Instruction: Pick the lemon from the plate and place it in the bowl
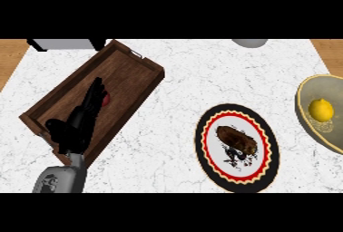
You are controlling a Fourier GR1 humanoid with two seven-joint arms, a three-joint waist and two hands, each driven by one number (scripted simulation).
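A yellow lemon (321,109) lies inside the tan bowl (306,93) at the right edge of the counter. The plate (236,147), black-rimmed with a red zigzag ring and a dark brown painted figure, sits left of the bowl and carries no lemon. My left hand (79,121) stretches over the wooden tray at the left with its fingers straight, pointing up toward the tray's far end. A small red thing (106,99) shows beside its fingers. My right hand is out of sight.
A dark wooden tray (130,68) lies diagonally across the left of the white marble counter. A grey-white object (61,44) sits at the top left edge and a pale round object (250,42) at the top middle.
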